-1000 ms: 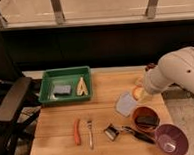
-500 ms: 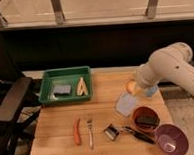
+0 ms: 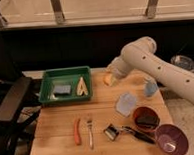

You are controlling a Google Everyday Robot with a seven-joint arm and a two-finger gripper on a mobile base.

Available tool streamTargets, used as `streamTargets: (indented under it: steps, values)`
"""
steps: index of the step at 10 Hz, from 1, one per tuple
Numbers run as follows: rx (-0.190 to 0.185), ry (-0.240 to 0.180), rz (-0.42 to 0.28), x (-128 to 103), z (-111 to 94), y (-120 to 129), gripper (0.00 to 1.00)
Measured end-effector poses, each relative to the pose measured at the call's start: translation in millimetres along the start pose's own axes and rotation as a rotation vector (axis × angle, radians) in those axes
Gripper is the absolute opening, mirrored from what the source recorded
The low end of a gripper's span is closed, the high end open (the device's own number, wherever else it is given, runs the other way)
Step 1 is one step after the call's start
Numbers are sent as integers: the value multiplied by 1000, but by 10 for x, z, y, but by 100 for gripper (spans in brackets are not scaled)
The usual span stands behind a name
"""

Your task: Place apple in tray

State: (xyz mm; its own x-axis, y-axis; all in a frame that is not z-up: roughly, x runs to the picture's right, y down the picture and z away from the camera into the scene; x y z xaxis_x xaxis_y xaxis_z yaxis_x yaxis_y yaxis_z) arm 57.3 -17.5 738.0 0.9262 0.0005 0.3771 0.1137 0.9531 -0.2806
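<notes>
Though the white arm (image 3: 157, 67) hides most of the end effector (image 3: 111, 75), we see it clasping the round yellow-orange apple (image 3: 107, 79) | apple just right of the green raised-sided plastic tray (image 3: 65, 72), over the wooden surface (image 3: 55, 140).

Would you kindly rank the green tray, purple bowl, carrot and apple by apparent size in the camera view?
1. green tray
2. purple bowl, nearer the camera
3. carrot, long but thin
4. apple, in the claw beside the tray; nearly tied with carrot
</notes>
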Motion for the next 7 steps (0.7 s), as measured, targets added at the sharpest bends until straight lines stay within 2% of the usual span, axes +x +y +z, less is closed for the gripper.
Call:
streamTargets:
  steps: [3, 7]
  values:
    - [-36, -76, -74, -500, 437, -264, 0]
    - [-39, -80, -76, -514, 467, -281, 0]
